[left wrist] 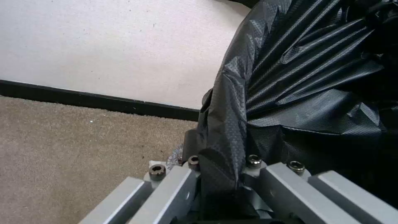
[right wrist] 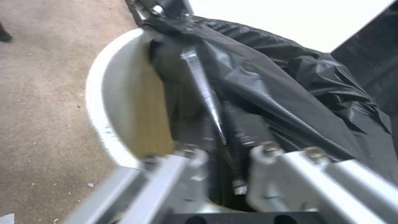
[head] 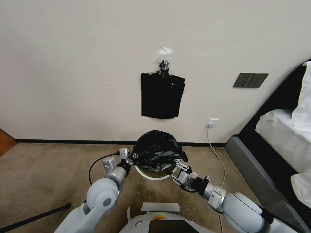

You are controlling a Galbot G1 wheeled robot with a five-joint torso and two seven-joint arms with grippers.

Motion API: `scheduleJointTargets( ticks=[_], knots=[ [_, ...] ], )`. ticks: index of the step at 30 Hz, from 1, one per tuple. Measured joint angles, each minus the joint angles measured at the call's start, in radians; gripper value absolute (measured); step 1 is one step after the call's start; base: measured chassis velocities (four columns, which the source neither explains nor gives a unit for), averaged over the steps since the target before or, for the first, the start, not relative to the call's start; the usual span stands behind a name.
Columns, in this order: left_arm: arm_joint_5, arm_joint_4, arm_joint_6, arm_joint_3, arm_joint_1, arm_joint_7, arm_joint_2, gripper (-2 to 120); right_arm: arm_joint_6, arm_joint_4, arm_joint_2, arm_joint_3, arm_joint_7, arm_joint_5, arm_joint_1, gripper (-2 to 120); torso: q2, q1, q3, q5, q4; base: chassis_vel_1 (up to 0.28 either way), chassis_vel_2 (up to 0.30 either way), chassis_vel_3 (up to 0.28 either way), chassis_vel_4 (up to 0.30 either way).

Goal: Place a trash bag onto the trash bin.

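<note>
Trash bag [head: 157,149] sat bunched over trash bin [head: 152,173], near rim bare. Left gripper [head: 129,157] and right gripper [head: 176,168] each clamped on bag hem at opposite sides. Tbh best bet: spread hem wide, pull down evenly over rim, no tearing.

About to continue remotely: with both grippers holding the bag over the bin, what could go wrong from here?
1. The trash bag covers only the far side of the trash bin; its near rim is bare, so the bag may slip off.
2. The left gripper and right gripper pinch thin film; pulling could tear it.
</note>
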Motion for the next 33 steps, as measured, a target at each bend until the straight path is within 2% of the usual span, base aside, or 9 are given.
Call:
scheduleJointTargets(
  ticks=[1,9,12,16,18,22,26,28,33],
  knots=[
    [-0.007,-0.001,0.001,-0.001,-0.001,-0.005,-0.001,1,0.013,-0.003,-0.001,0.000,-0.003,-0.008,-0.003,0,0.000,0.000,0.000,0.0000,0.0000,0.000,0.000,0.000,0.000],
    [-0.060,-0.006,0.004,-0.019,-0.005,-0.042,-0.010,1,0.085,0.007,-0.006,0.001,-0.036,0.011,-0.027,0,0.000,0.000,0.000,-0.0001,-0.0001,0.000,0.000,0.000,0.000],
    [-0.128,-0.018,0.007,-0.048,-0.004,-0.080,-0.017,1,0.137,0.008,-0.020,-0.003,-0.087,0.059,-0.030,0,0.000,0.000,0.000,-0.0001,0.0000,0.000,0.000,0.000,0.000],
    [-0.196,-0.033,0.008,-0.072,-0.001,-0.110,-0.023,1,0.161,-0.002,-0.025,-0.011,-0.118,0.065,-0.029,0,0.000,0.000,0.000,-0.0002,0.0001,0.000,0.000,0.000,0.000],
    [-0.274,-0.055,0.008,-0.090,0.009,-0.141,-0.033,1,0.181,-0.032,-0.022,-0.036,-0.144,0.047,-0.025,0,0.000,0.000,0.000,-0.0001,0.0001,0.000,0.000,0.000,0.000],
    [-0.316,-0.081,0.009,-0.096,0.032,-0.161,-0.048,1,0.203,-0.096,0.007,-0.059,-0.162,0.001,-0.022,0,0.000,0.000,0.000,0.0000,-0.0001,0.000,0.000,0.000,0.000],
    [-0.323,-0.095,0.014,-0.105,0.059,-0.166,-0.052,1,0.213,-0.159,0.028,-0.070,-0.163,-0.017,-0.016,0,0.000,0.000,0.000,0.0000,0.0000,0.000,0.000,0.000,0.000],
    [-0.329,-0.104,0.020,-0.112,0.069,-0.167,-0.048,1,0.215,-0.246,0.054,-0.090,-0.146,-0.032,0.009,0,0.000,0.000,0.000,0.0001,0.0000,0.000,0.000,0.000,0.000],
    [-0.329,-0.112,0.029,-0.112,0.079,-0.168,-0.047,1,0.211,-0.290,0.067,-0.099,-0.126,-0.033,0.020,0,0.000,0.000,0.000,0.0000,0.0000,0.000,0.000,0.000,0.000]
  ],
)
